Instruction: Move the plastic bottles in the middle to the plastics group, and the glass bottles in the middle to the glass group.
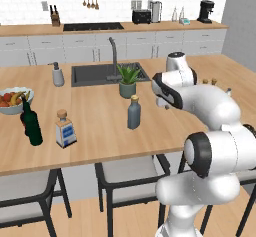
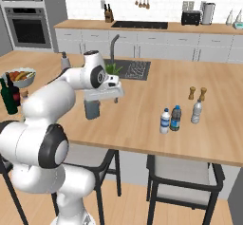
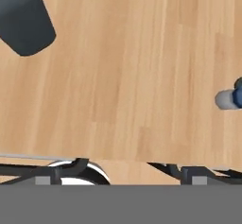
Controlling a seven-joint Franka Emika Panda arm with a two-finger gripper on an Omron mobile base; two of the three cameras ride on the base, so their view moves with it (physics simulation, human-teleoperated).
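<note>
The gripper [image 2: 115, 97] hangs over bare wood of the island counter [image 1: 100, 126], and it holds nothing that I can see; whether its jaws stand apart or together I cannot tell, because in the hand view the tips are lost at the lower edge and in the right base view the hand is too small and blurred. Just behind the gripper in the right base view stands the grey-blue bottle [image 1: 133, 112], half covered there by the hand, and probably the same dark rounded body is cut off at the top left corner of the hand view. In my judgement the hand waits beside this bottle because it is a glass one not yet sorted. Left of the grey-blue bottle, near the counter's front edge, the square clear bottle [image 1: 65, 129] stands beside the green wine bottle [image 1: 31, 122], so it seems already with the glass group. Well to the right of the grey-blue bottle, the small white bottle [image 2: 164, 121] stands just beside the blue bottle [image 2: 176, 118], and the pale clear bottle [image 2: 196, 112] is near them, so the plastics look gathered. Farther back are the brown shakers [image 2: 197, 93], and behind the grey-blue bottle the potted plant [image 1: 128, 81] and the sink [image 1: 92, 74].
</note>
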